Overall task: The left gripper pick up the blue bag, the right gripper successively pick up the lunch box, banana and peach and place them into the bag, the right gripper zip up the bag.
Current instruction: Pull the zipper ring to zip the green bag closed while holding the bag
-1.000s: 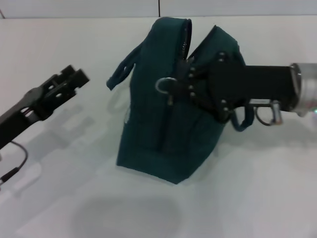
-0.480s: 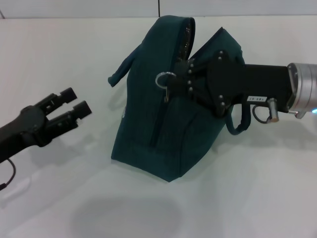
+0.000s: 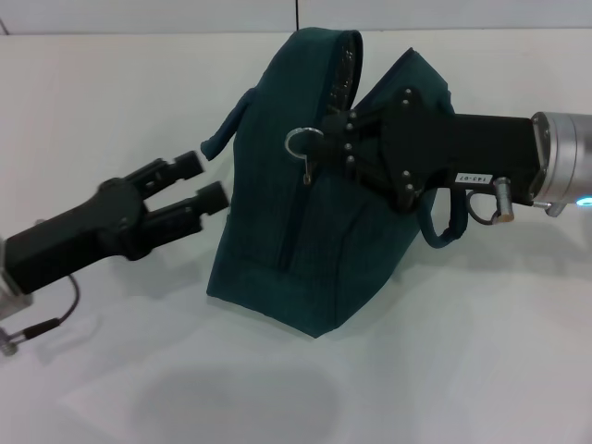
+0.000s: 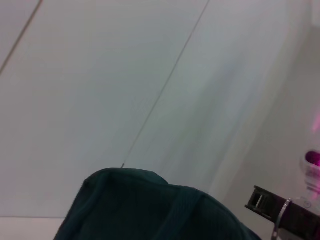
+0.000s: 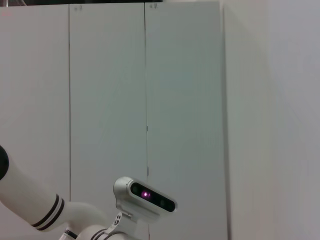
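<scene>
Zip-up step: right gripper (image 3: 344, 148) at ring pull (image 3: 301, 141), fingers nearly shut.
Left gripper (image 3: 199, 180), wide open at bag's (image 3: 277, 240) 9 o'clock, should brace it during the pull.

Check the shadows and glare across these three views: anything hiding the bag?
Head view: soft grey shadows on the table below the blue bag and left hand; the dark fabric shows little detail. Left wrist view: pink glare at one edge. Right wrist view: evenly lit, no bag.

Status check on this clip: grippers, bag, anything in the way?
Left gripper open beside the dark teal-blue fabric bag, not touching. Right gripper at the ring zip pull. Zip part open. Nothing obstructing.
</scene>
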Motion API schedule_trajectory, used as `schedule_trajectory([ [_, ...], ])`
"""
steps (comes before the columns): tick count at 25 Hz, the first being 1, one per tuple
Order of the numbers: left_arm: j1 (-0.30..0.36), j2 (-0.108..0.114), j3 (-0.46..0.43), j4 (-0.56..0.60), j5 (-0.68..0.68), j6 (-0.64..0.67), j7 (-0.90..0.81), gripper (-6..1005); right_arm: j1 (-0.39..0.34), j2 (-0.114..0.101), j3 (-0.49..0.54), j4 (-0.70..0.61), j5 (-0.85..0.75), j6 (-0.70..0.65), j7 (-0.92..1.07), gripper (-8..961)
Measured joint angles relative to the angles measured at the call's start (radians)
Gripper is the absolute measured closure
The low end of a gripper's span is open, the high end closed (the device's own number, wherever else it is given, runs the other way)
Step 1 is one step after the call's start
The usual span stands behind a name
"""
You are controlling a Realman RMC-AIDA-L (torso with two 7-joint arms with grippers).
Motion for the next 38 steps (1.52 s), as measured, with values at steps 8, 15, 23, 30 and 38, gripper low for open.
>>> schedule_trajectory([
  [8,-0.032,-0.024,0.0,-0.005,0.031,-0.005,-0.004,114,0.009,0.0,-0.047,-0.002,0.034,0.023,-0.004,926],
  [15,-0.034,-0.025,0.0,-0.006,0.036,-0.011,-0.004,115,0.029,0.0,-0.064,-0.001,0.042,0.03,-0.008,923],
  [23,-0.05,-0.025,0.0,-0.018,0.051,-0.062,-0.004,122,0.032,0.0,-0.067,-0.001,0.043,0.032,-0.008,920],
  [30,-0.055,-0.025,0.0,-0.018,0.058,-0.076,-0.001,125,0.028,0.0,-0.067,-0.001,0.043,0.033,-0.009,917],
  [38,-0.055,-0.026,-0.002,-0.018,0.059,-0.088,0.007,460,0.026,0.0,-0.067,-0.001,0.047,0.033,-0.009,914],
])
